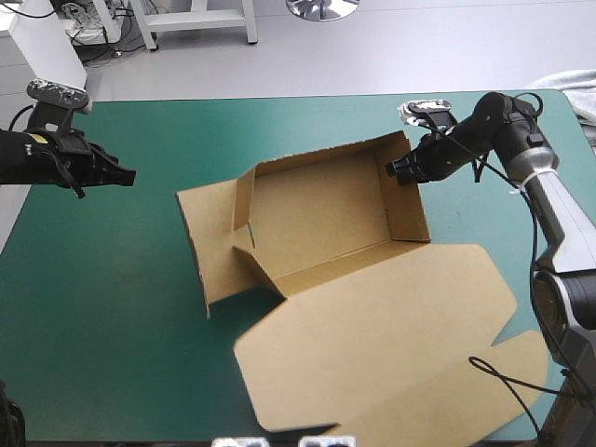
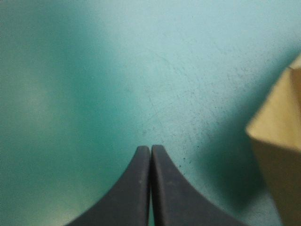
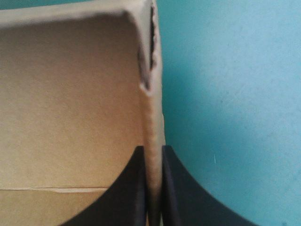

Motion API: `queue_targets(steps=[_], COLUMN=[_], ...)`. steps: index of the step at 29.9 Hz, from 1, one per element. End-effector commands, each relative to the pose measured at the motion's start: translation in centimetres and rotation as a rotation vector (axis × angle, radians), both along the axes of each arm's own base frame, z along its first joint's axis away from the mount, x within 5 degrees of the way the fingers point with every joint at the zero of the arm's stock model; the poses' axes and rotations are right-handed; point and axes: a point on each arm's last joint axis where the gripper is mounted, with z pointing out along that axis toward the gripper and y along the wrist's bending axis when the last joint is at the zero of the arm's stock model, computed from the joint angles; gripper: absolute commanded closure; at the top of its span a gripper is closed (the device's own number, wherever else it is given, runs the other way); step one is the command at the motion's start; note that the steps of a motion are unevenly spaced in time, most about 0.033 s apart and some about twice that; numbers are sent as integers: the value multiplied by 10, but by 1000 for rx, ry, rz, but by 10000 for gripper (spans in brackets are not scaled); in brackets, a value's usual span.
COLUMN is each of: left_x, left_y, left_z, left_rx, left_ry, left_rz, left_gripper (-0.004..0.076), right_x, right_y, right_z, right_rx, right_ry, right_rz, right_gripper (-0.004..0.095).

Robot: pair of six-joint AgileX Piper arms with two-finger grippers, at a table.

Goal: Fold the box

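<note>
The brown box (image 1: 321,219) lies mid-table as a half-formed tray, its far and right walls raised and its big lid (image 1: 372,354) flat toward the near edge. My right gripper (image 1: 399,169) is shut on the box's right wall (image 3: 153,127), the board pinched between the black fingers (image 3: 129,188). The left side flap (image 1: 209,247) sticks out, raised off the cover, with an inner tab standing beside it. My left gripper (image 1: 126,175) hovers over bare cover to the left of the box, shut with nothing in it (image 2: 150,155). A corner of the box (image 2: 277,132) shows ahead of it to one side.
Bare teal-green cover (image 1: 102,298) stretches left of the box and along the far edge. A pale cloth-like object (image 1: 582,93) sits at the table's far right corner.
</note>
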Motion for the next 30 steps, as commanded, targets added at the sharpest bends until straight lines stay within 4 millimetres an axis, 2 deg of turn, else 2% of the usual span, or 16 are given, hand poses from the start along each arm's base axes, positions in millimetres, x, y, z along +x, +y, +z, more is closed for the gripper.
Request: queue_targets(steps=[1, 4, 6, 8, 14, 16, 26, 30], left_x=[-10, -10, -10, -10, -10, -10, -10, -10], left_y=[-3, -3, -3, -3, -3, -3, -3, -3], left_z=[22, 22, 22, 22, 22, 22, 23, 22], left_rx=[-28, -31, -33, -33, -33, -33, -33, -30], left_ry=[-114, -113, -113, -113, -113, -113, -114, -114], left_rz=[11, 14, 16, 16, 16, 16, 17, 18], left_gripper=[734, 734, 734, 734, 734, 734, 734, 734], right_x=[4, 9, 10, 10, 9, 9, 1, -5], right_y=[4, 7, 8, 8, 12, 14, 10, 24], right_z=[6, 4, 7, 12, 26, 31, 53, 50], right_rx=[62, 98, 102, 102, 159, 182, 95, -44], right_ry=[49, 58, 46, 41, 14, 0, -86, -102], right_rz=[-3, 1, 6, 19, 42, 48, 65, 82], right_gripper=[925, 922, 886, 800, 383, 303, 281, 281])
